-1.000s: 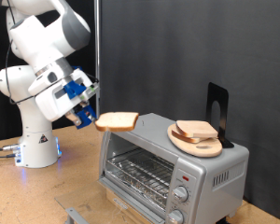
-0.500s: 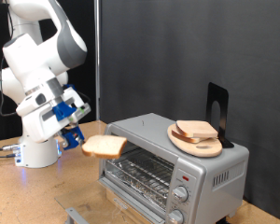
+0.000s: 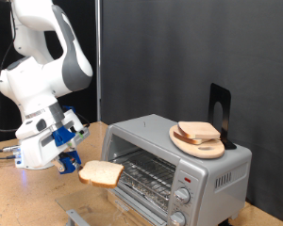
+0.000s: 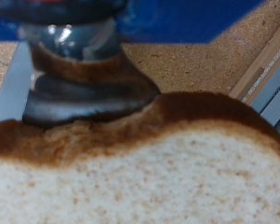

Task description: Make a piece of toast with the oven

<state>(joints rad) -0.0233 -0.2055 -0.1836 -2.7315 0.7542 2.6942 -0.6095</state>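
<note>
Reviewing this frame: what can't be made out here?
- Oven door: exterior view, cut off by the bottom edge.
- Gripper fingers' grip on the piece of toast: too small in the exterior view; blurred in the wrist view.
- Slices on the wooden plate: exact count unclear, overlapping.
</note>
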